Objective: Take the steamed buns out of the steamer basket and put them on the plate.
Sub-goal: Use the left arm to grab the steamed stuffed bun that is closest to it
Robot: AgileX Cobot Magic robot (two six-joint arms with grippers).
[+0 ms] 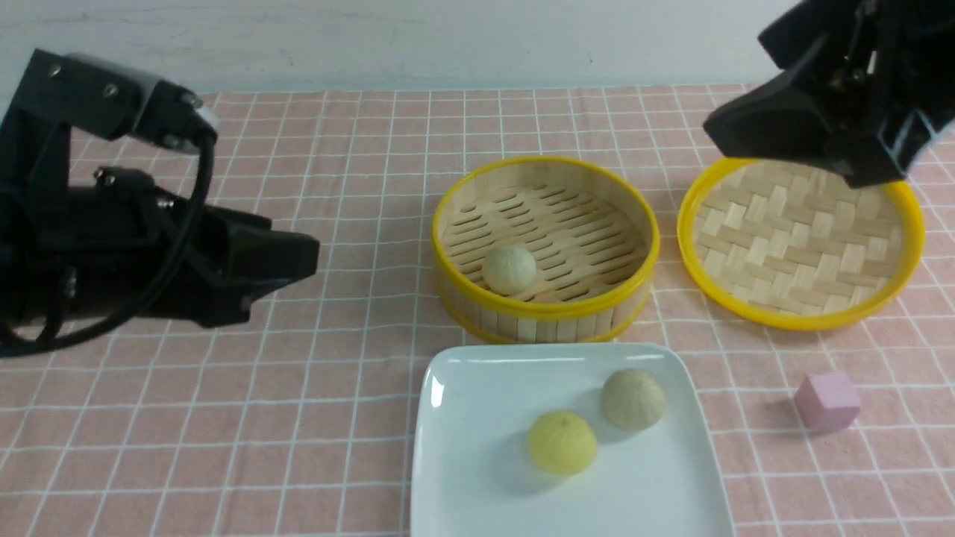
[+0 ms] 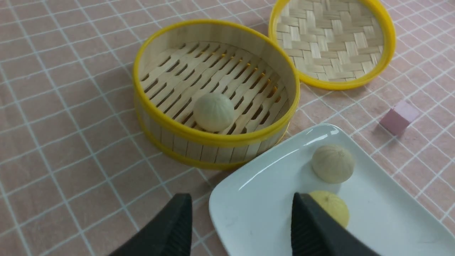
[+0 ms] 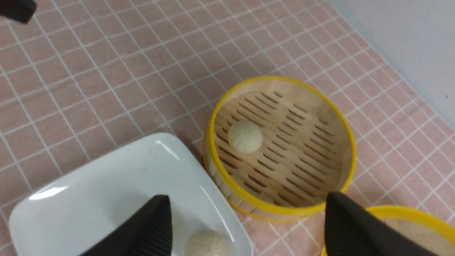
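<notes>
left hand [image 1: 302, 261]: hovering over the left side of the bench, well apart from the basket; fingers spreading wide, gripping nothing; pointing toward the basket and plate.
right hand [image 1: 739, 134]: hanging high at the far right, above the far edge of the lid; fingers spreading wide too, carrying nothing.
steamer basket [image 1: 545, 309]: standing upright mid-bench, uncovered, between the two hands; near wall sitting just beside the plate's far edge, touching or not cannot tell.
basket bun [image 1: 509, 269]: pale, resting dome-up on the slotted floor, close to the basket's near-left wall.
plate [image 1: 462, 477]: lying flat in front of the basket, nearest the camera; near edge running out of the front view.
yellow bun [image 1: 562, 443]: sitting on the plate, around its middle.
beige bun [image 1: 633, 400]: sitting on the plate just beside the yellow bun, to its right and nearer the basket; a small gap showing between them in the left wrist view.
lid [image 1: 798, 321]: lying just right of the basket, woven inside facing up.
pink cube [image 1: 827, 401]: sitting on the cloth right of the plate, in front of the lid, apart from both.
bench [image 1: 224, 418]: wearing a pink cloth with a white grid.
task state: two buns sitting on the plate, one waiting in the basket.
</notes>
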